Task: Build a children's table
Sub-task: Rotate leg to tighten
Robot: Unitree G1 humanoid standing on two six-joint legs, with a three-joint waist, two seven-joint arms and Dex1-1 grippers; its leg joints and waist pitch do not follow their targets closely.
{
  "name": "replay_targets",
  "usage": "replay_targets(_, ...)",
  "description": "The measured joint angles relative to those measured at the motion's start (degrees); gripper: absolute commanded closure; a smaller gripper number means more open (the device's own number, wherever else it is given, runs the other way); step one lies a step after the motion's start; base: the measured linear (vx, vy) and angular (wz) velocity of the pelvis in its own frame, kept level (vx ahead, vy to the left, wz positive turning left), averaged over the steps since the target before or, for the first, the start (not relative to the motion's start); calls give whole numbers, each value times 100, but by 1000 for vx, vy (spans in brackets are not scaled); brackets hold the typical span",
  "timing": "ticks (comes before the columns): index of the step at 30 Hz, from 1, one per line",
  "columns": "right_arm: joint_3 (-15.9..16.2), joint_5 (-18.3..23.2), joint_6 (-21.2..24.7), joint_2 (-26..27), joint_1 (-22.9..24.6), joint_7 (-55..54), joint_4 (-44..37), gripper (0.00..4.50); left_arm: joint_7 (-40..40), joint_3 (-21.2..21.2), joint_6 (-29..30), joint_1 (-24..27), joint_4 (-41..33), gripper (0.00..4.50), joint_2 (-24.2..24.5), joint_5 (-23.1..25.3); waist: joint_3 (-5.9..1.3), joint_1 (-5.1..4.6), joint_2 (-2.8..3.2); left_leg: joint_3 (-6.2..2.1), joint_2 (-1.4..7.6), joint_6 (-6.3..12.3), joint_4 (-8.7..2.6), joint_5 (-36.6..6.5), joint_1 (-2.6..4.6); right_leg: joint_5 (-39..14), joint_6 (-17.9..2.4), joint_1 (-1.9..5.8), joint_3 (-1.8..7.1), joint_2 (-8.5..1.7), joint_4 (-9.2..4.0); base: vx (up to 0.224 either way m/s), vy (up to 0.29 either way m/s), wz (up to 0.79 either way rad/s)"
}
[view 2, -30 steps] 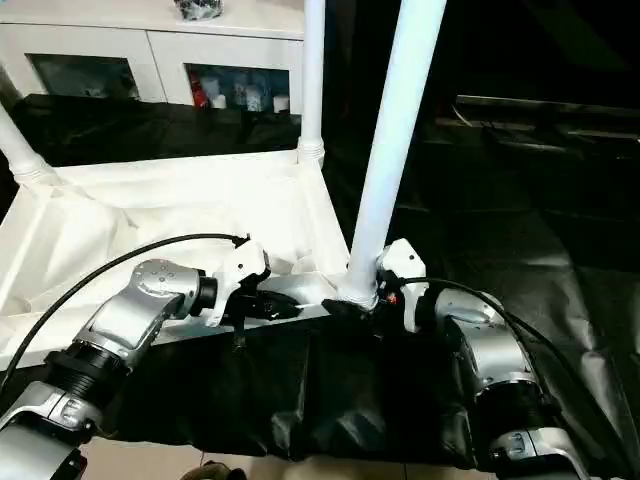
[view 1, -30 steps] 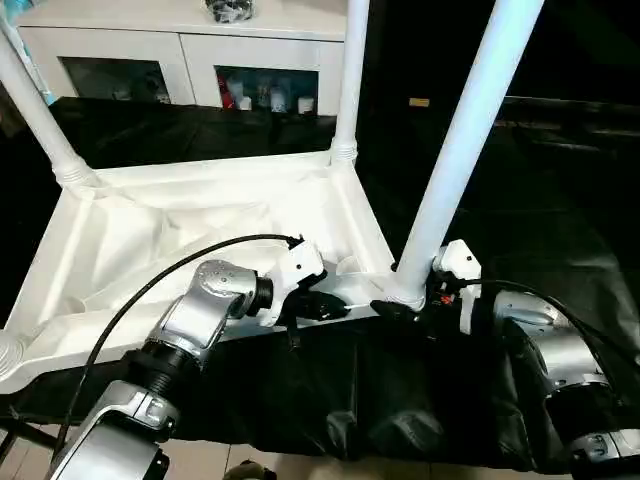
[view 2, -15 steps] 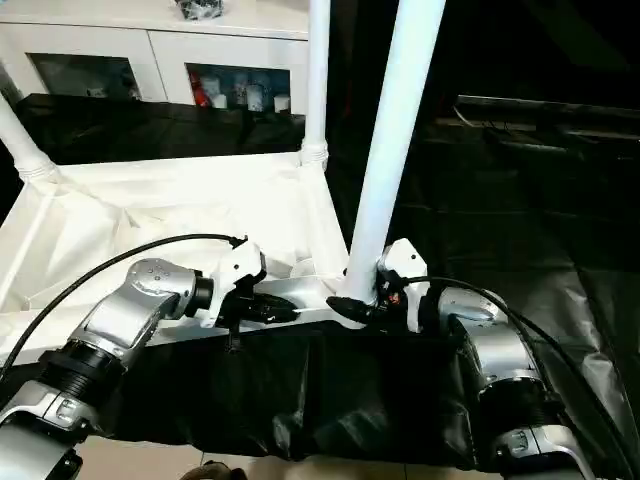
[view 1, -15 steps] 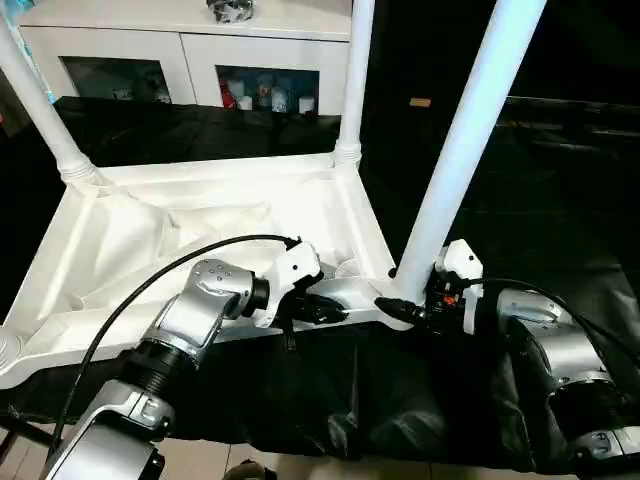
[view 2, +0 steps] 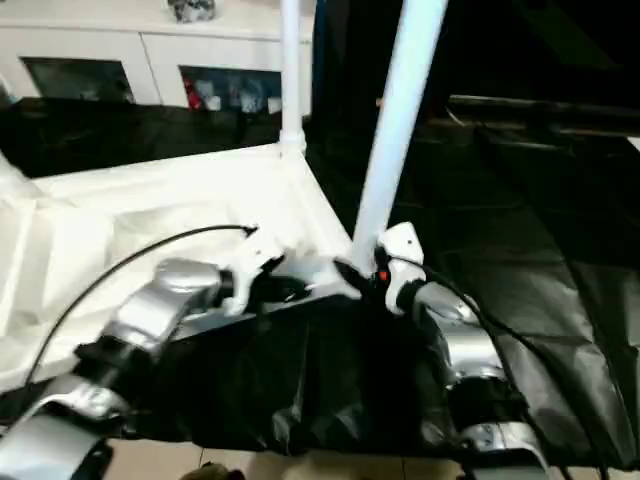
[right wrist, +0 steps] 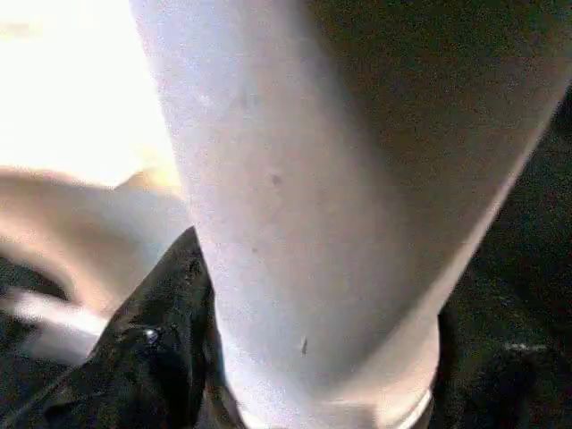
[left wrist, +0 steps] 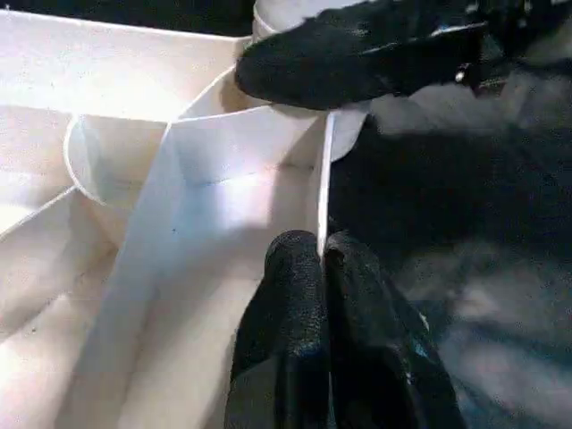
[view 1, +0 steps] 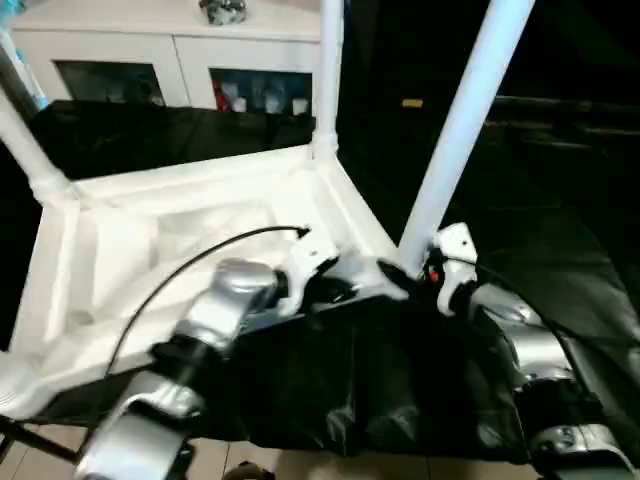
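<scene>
The white table top (view 1: 180, 240) lies upside down on black cloth, rim upward. Three white legs stand in its corner sockets: one at the far left (view 1: 22, 140), one at the back (view 1: 327, 80), and one at the near right corner (view 1: 455, 140). My left gripper (view 1: 345, 292) is shut on the thin near rim (left wrist: 323, 152), close to that corner, its fingertips (left wrist: 299, 259) pinching the wall. My right gripper (view 1: 395, 275) is shut around the base of the near right leg (right wrist: 304, 179), one black finger (right wrist: 161, 357) against it.
A white cabinet (view 1: 170, 50) with glass doors stands behind the table. Black cloth (view 1: 400, 380) covers the work surface and hangs over its near edge, with pale floor (view 1: 300, 465) below. Dark surfaces stretch away on the right.
The table and my arms have shifted and blurred, and the table has turned. Both grippers keep their holds; my left arm reaches further forward, and the near corner sits slightly farther from me.
</scene>
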Motion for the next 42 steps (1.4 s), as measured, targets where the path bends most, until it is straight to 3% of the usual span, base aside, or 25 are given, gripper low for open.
replay_targets(7, -97, -232, 242, 315, -19, -876, -214, 178, 302, 41, 13, -69, 113, 450, -209, 61, -7, 21, 20, 0, -1, 0, -8, 0, -1, -4, 6, -1, -2, 0, -4, 0, 0, 0)
replay_targets(9, -97, -232, 235, 316, -19, -881, -214, 122, 302, 36, -7, -69, 115, 450, -206, 69, -4, 19, 24, 0, -1, 0, -8, 0, -1, -4, 6, -2, -2, 0, -4, 0, 0, 0)
replay_targets(15, -58, -136, 237, 249, 35, -424, -312, 72, 20, -35, -158, -68, 72, 450, 30, 69, -1, -18, 20, 0, 0, -2, -18, 1, -1, -4, 7, -9, -3, 2, -3, 0, 0, 0)
replay_targets(20, 104, 95, 249, -224, 13, 551, -355, 27, -494, -64, -263, -21, -60, 450, 358, -14, 10, -20, 19, 0, 3, -5, -20, 3, -9, -4, 7, -22, -5, 4, -1, 0, 0, 0)
replay_targets(26, 438, 139, 93, -881, 5, 2028, -352, 27, -1221, -141, -363, 86, -250, 450, 743, -146, 15, 11, 12, 0, 4, -3, -13, 3, -20, -4, 6, -24, -9, 4, -3, 0, 0, 0)
replay_targets(35, 620, 306, -156, -1300, 73, 3211, -157, 27, -1970, -274, -368, 177, -414, 450, 1081, -278, 21, 128, 3, 0, 5, -2, 4, 4, -21, -2, 3, -21, -7, 2, 5, 0, 0, 0)
replay_targets(36, 627, 312, -167, -1318, 65, 3297, -152, 52, -2014, -289, -374, 177, -414, 450, 1098, -280, 21, 136, 3, 0, 6, -2, 4, 4, -20, -2, 3, -21, -8, 2, 6, 0, 0, 0)
replay_targets(42, 729, 307, -326, -1410, 41, 3582, -124, 97, -2152, -327, -430, 176, -414, 450, 1178, -285, 20, 134, 4, 0, 7, -2, 6, 4, -20, -2, 3, -21, -9, 2, 10, 0, 0, 0)
